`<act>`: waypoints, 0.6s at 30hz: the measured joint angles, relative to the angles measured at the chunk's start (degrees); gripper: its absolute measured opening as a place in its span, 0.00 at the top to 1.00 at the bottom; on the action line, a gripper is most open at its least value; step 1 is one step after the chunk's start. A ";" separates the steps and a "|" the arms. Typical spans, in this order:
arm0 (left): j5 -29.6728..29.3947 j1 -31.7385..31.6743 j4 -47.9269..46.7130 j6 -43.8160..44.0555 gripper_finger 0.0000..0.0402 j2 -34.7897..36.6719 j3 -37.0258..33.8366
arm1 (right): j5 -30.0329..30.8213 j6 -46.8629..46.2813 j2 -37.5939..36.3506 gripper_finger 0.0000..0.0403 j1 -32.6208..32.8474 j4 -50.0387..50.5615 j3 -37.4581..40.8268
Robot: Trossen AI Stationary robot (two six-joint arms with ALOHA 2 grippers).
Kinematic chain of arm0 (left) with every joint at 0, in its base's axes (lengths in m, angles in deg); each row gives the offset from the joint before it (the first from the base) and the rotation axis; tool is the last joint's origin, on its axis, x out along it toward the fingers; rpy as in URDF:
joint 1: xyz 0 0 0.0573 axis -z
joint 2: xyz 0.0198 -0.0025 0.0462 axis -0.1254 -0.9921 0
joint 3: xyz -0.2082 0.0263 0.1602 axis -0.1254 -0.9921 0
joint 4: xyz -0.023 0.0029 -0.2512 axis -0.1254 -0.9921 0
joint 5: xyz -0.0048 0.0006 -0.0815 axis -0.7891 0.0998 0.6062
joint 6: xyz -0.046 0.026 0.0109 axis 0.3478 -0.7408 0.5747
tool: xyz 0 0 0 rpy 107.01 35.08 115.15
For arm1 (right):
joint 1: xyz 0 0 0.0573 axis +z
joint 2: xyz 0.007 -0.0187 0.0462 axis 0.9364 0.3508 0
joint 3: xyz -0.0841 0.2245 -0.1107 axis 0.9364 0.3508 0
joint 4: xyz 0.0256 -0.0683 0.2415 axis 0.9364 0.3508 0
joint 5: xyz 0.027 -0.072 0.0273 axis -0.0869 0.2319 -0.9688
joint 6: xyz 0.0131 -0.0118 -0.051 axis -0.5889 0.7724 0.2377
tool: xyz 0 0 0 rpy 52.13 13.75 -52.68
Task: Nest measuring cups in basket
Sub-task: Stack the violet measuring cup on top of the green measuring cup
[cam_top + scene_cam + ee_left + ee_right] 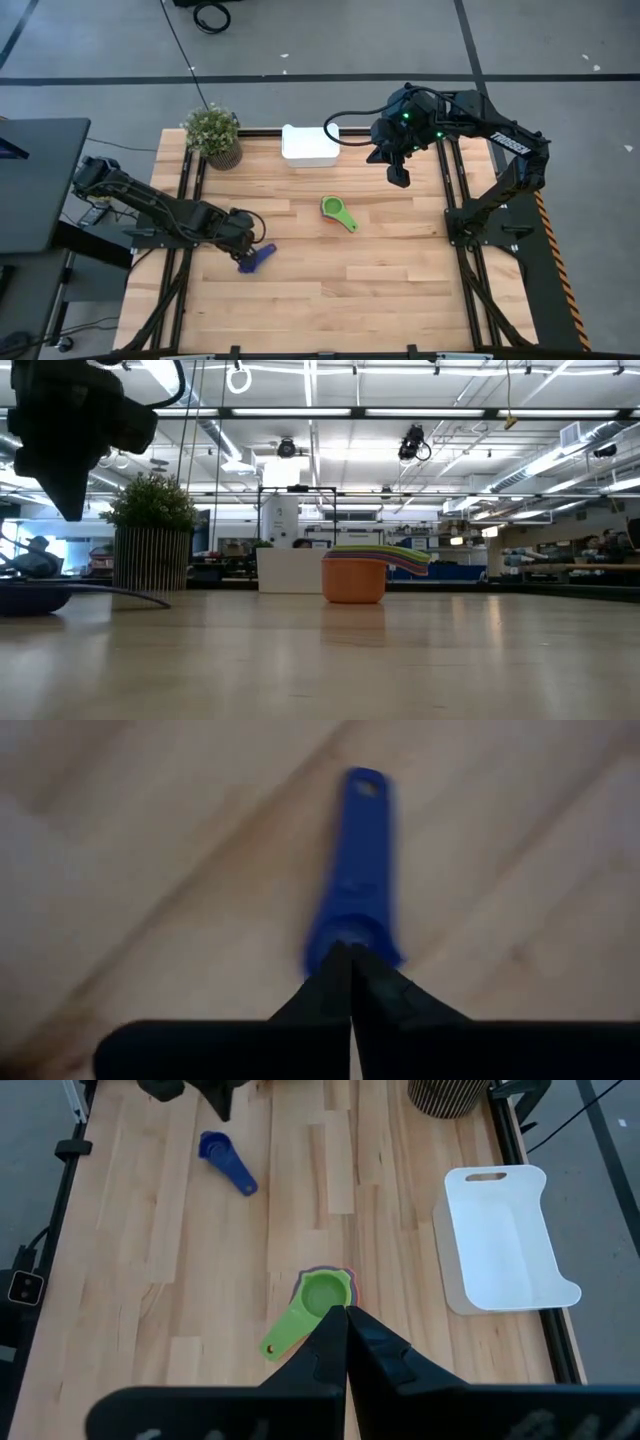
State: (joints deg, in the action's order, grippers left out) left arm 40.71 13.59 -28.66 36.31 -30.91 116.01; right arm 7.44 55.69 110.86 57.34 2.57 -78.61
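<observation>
A blue measuring cup (256,259) (226,1162) lies on the table toward its left side, bowl down. My left gripper (244,252) (350,952) hangs shut just above the bowel end of it; in the low view its fingers (65,500) stand clear of the cup (30,596). A nested stack of cups (338,213) (322,1295), green on top and orange bowl (354,580) at the bottom, stands near the table's middle. The white basket (310,143) (505,1240) sits at the far edge. My right gripper (398,176) (346,1312) is shut, raised high to the right of the basket.
A potted green plant (215,135) (152,535) stands at the far left corner, left of the basket. Bare wooden tabletop (380,290) spreads across the near half and the right side. Black frame rails (455,190) run along the table's left and right edges.
</observation>
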 joint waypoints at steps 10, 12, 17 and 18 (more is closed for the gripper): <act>6.04 0.09 12.43 1.24 0.82 -0.02 -0.08 | 0.05 0.00 0.00 0.97 -0.02 0.04 0.00; 6.24 0.09 12.52 2.85 0.79 -0.02 -0.90 | 0.07 0.00 0.00 0.97 -0.01 0.04 -0.01; 6.70 2.18 13.08 10.81 0.75 -0.24 -3.38 | 0.15 0.00 0.00 0.97 -0.01 0.88 -0.02; 6.73 2.84 13.05 12.09 0.75 -0.71 -3.55 | 0.18 0.00 0.00 0.97 -0.02 0.97 0.00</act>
State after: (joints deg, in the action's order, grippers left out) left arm 47.44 16.43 -15.62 48.40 -31.62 112.46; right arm 7.62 55.69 110.86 57.32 3.53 -78.61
